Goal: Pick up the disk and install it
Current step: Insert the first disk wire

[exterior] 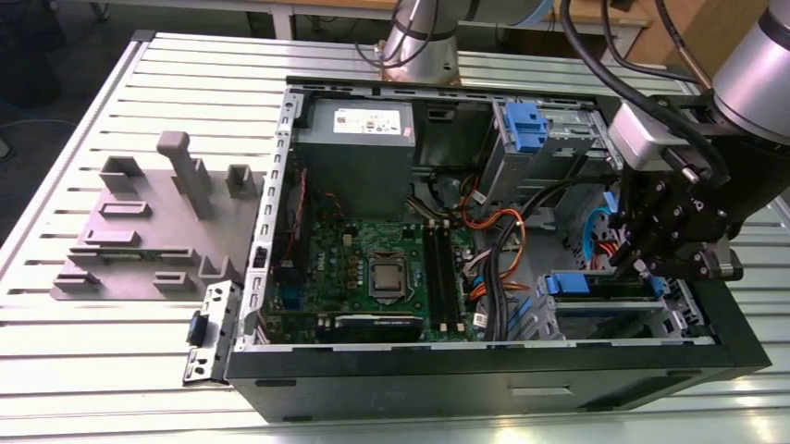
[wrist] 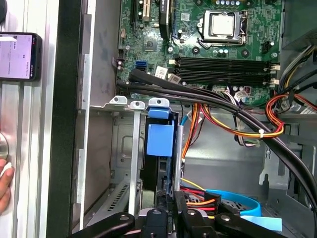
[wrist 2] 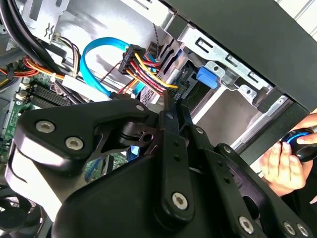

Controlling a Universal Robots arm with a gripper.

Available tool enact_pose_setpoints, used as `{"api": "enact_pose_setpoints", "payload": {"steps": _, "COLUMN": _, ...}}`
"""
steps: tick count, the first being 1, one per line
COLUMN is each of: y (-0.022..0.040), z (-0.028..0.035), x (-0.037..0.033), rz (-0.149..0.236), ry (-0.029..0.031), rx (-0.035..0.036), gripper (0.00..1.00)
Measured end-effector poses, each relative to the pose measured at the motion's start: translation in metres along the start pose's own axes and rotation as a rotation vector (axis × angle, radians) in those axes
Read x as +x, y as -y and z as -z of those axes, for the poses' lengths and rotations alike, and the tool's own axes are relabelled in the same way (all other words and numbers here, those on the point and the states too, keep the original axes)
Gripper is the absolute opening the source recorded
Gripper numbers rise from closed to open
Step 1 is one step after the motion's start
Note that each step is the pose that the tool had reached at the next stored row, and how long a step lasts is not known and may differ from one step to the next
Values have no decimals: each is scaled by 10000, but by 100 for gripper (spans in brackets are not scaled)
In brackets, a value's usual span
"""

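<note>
Judging by its build, I take the disk [wrist: 158,144] for a dense, rigid block. It has a metal body, smooth sides that could slip, and insides that would not forgive a knock. Its blue plastic carrier looks the softer part and I would expect it to flex. So I would grip across the long metal edges, not by the blue tab nor at the connector end. The disk stands on edge in the drive bay [wrist: 121,168], straight ahead of the gripper [wrist: 171,210]. The tab is at the end far from the gripper, and the near edge lies just at the fingertips.

In both wrist views the jaws are drawn together but not fully shut, so I read them as most likely holding something thin. The tips sit at the disk's near edge, but I cannot tell whether they press on it or stop just short. Red and yellow power leads [wrist 2: 148,69] and a blue data cable [wrist 2: 94,52] crowd close beside the tips. The motherboard [wrist: 218,49] lies well beyond the bay.
</note>
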State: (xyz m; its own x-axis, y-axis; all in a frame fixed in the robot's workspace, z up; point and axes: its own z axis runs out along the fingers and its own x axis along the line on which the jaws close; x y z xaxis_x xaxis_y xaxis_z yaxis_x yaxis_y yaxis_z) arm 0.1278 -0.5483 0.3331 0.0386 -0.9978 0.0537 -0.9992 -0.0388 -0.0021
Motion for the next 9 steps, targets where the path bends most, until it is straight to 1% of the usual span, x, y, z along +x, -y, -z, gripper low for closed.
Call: {"api": "enact_pose_setpoints", "payload": {"steps": 9, "y": -1, "z": 14, "x": 1, "rz": -94, "ry": 0, "rx": 37, "gripper": 17}}
